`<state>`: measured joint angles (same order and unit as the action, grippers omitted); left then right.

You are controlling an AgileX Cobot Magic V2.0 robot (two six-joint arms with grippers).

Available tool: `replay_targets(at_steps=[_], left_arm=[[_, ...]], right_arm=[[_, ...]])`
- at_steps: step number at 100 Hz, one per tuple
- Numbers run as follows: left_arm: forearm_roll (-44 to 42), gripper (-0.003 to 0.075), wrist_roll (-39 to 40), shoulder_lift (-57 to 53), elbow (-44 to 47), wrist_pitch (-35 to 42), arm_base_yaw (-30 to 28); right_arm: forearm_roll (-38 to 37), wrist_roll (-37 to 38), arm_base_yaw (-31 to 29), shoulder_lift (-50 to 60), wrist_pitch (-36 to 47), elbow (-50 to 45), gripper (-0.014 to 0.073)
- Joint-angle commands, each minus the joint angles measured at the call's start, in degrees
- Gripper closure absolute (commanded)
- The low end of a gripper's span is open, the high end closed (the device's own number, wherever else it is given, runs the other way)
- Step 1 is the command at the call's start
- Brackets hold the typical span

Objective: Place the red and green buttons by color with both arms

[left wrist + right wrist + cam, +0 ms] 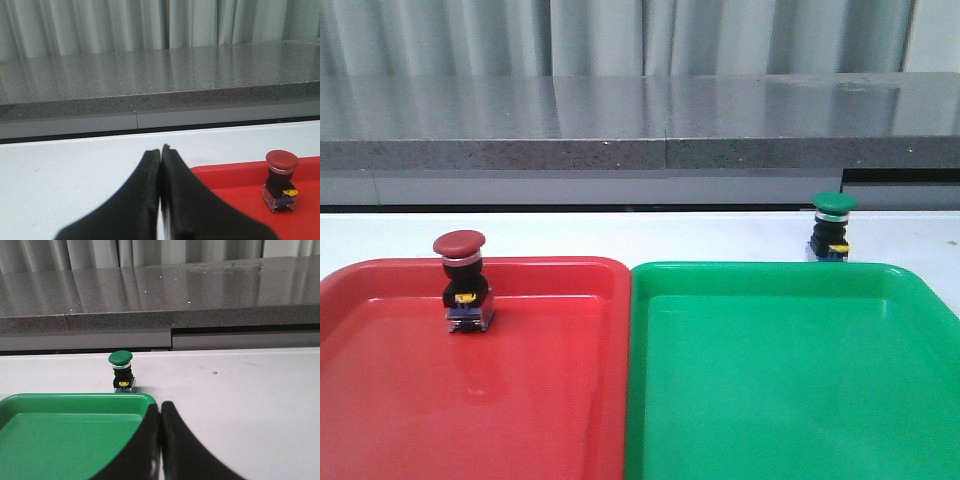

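Nearest you, both grippers are pressed together and hold nothing: the left gripper (pixel 161 150) sits short of the red tray (pixel 380 272), the right gripper (pixel 160 405) at the near corner of the green tray (pixel 760 270). The red button (pixel 462 283) stands upright inside the red tray, near its far rim, so that half looks done. The green button (pixel 832 228) stands upright on the white table (pixel 620 235), just beyond the green tray's far rim. Treat it as light, rigid and top-heavy, likely to tip if nudged. Its glossy cap looks slippery, so grip the black body under the silver ring. It carries a yellow tag above a bluish clear base.
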<state>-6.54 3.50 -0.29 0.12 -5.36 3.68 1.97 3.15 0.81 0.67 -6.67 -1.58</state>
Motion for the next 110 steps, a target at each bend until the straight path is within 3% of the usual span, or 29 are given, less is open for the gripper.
replay_targets(at_steps=[1,32,52,79,93,110], left_arm=[[0.13,0.0739,0.73,-1.73,2.35,4.79,-0.21],[0.13,0.0739,0.73,-1.73,2.35,4.79,-0.21],[0.13,0.0739,0.73,-1.73,2.35,4.79,-0.21],[0.13,0.0739,0.73,-1.73,2.35,4.79,-0.21],[0.13,0.0739,0.73,-1.73,2.35,4.79,-0.21],[0.13,0.0739,0.73,-1.73,2.35,4.69,-0.21]], right_arm=[[-0.47,-0.15,-0.08,1.11,4.71,0.86,0.0661],[0.14,0.16,-0.08,1.06,15.15,2.89,0.0661],[0.59,0.23,-0.08,-3.71,-1.97,15.22,0.0661],[0.59,0.23,-0.08,-23.31,-26.37,34.93,0.0661],[1.07,0.23,-0.08,-33.16,-31.98,42.35,0.0661],[4.32,0.23,-0.08,-41.02,-30.49,45.28,0.0661]])
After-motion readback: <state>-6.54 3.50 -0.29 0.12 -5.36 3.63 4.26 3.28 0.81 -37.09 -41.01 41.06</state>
